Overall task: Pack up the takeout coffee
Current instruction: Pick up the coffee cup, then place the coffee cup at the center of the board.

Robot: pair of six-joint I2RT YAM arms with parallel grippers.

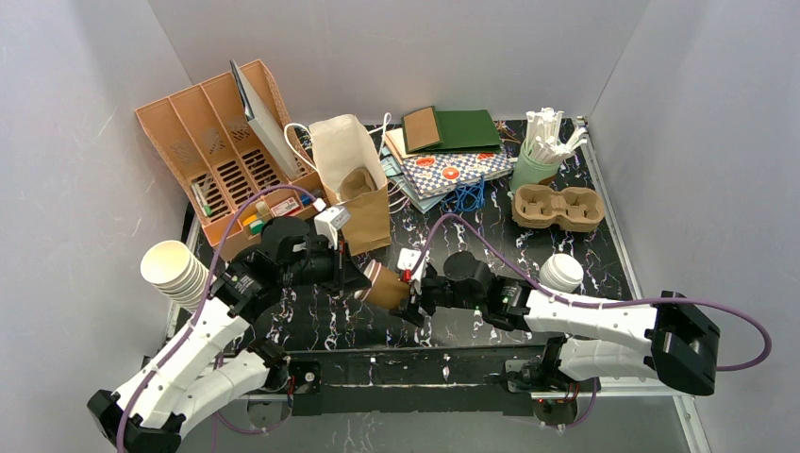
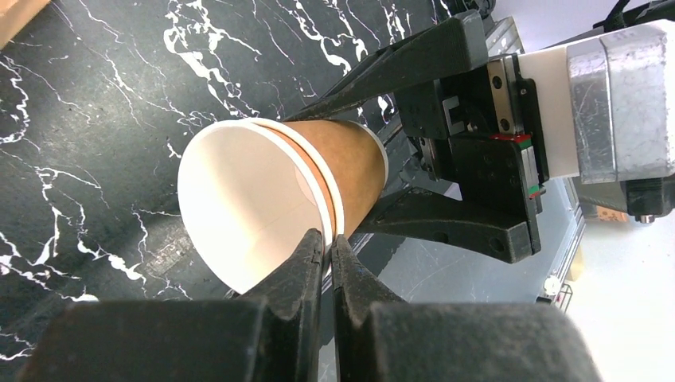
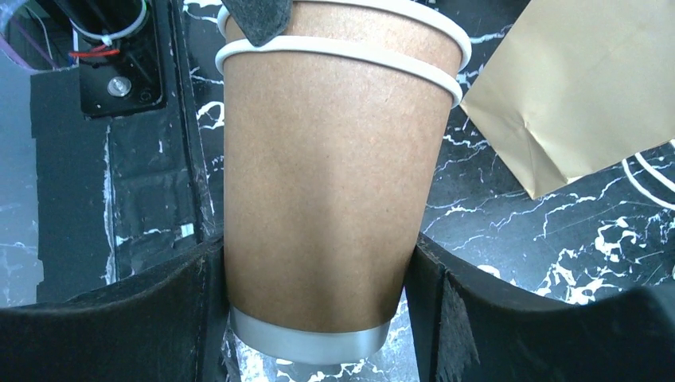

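Note:
Two nested tan-brown paper cups (image 1: 385,285) with white insides lie on their side well above the black marble table, held between both grippers. No lid is on them. My left gripper (image 1: 354,276) is shut on the rim of the inner cup (image 2: 263,207), one finger inside the mouth (image 2: 328,239). My right gripper (image 1: 412,294) is shut on the outer cup's body near its base (image 3: 326,183), its fingers (image 3: 183,310) on either side. Both rims show in the right wrist view, a little apart.
A stack of white lids (image 1: 562,272) stands on the table at right. An open paper bag (image 1: 354,179) stands behind the cups, and a pulp cup carrier (image 1: 557,208) is at back right. A tall stack of cream cups (image 1: 175,269) lies at left beside the brown organizer (image 1: 222,151).

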